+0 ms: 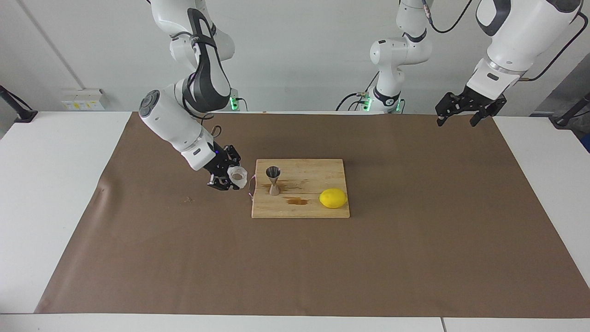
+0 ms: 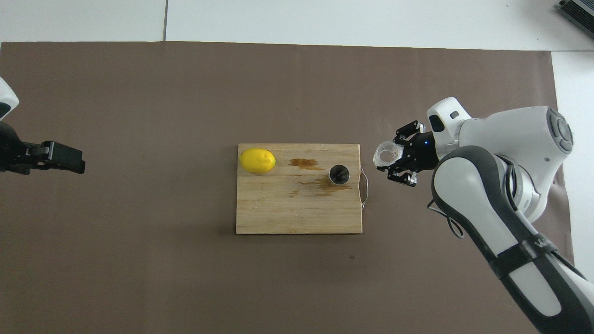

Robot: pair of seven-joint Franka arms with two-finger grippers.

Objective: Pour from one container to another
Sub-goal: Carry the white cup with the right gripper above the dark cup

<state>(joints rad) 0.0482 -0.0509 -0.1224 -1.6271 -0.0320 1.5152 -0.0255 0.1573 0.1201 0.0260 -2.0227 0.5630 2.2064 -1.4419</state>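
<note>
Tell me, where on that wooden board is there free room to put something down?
The cutting board is bare along its edge nearest the robots. Its other half is crowded: lemon, brown stains and steel jigger. Beside the handle end, the right gripper holds the cup.

No text, label, brand or number can be read anywhere; a small mark on the right arm's casing stays illegible.

The cup sits between the right gripper's fingers, just beside the board; on the board stand the jigger and lemon.
</note>
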